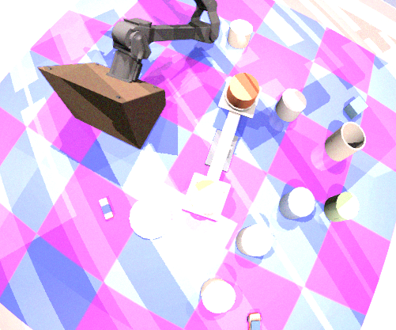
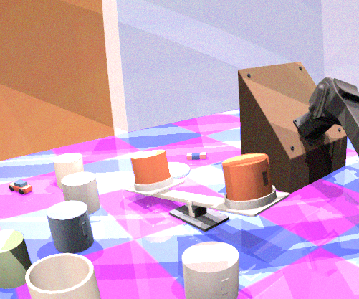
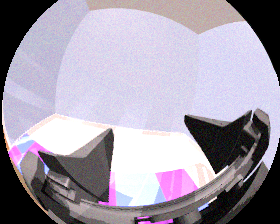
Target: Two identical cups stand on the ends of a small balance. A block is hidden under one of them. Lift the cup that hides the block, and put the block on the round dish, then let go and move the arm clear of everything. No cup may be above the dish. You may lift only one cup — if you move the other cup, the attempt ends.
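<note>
- While the arm [image 1: 175, 32] [image 2: 354, 122] reaches away from the balance, its gripper [image 3: 150, 125] has fingers spread, nothing between them.
- Brown wedge base [image 1: 145, 121] [image 2: 266, 158]: carries the arm.
- Balance [image 1: 226, 147] [image 2: 202, 198]: tilted, end nearer the base high.
- Round dish [image 1: 148, 222] [image 2: 183, 169]: on the table, near the low end, no cup over it.
- Lower orange cup [image 1: 242, 93] [image 2: 246, 180]: seated on the low end.
- Raised orange cup [image 2: 150, 167]: seated on the high end, orange from the top.
- Hidden block: out of sight, can't tell which cup from a direct look.
- Toy car [image 1: 254, 321] [image 2: 21, 186]: well apart from the balance.
</note>
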`<state>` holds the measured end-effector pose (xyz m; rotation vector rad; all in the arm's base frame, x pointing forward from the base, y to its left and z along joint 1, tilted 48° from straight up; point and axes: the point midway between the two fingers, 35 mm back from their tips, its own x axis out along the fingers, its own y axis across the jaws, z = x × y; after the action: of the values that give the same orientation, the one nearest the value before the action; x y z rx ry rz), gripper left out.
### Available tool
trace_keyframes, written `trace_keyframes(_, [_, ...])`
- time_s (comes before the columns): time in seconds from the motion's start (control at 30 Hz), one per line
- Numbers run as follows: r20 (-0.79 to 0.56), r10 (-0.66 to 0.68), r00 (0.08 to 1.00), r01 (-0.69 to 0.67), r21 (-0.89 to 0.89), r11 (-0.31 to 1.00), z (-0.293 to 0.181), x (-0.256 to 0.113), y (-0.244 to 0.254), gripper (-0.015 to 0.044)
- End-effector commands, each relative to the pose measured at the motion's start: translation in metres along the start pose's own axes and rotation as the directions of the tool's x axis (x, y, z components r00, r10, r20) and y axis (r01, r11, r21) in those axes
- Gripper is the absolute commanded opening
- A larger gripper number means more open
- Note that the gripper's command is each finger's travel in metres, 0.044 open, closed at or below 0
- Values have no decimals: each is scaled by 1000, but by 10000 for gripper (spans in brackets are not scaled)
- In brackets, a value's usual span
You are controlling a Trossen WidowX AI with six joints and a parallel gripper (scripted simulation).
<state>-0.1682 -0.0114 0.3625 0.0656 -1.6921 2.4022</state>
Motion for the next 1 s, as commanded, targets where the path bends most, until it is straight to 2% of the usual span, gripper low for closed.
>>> trace_keyframes(0.0, [4, 2, 1000, -2, -3, 1000, 1, 0, 1, 426])
trace_keyframes(0.23, [152, 100, 983, -82, -120, 989, 39, 3, 26, 440])
trace_keyframes(0.47, [294, 236, 926, -160, -261, 952, 78, -2, 60, 440])
trace_keyframes(0.7, [402, 391, 828, -223, -403, 887, 111, -15, 98, 440])
trace_keyframes(0.97, [470, 571, 673, -272, -561, 782, 139, -40, 144, 440])
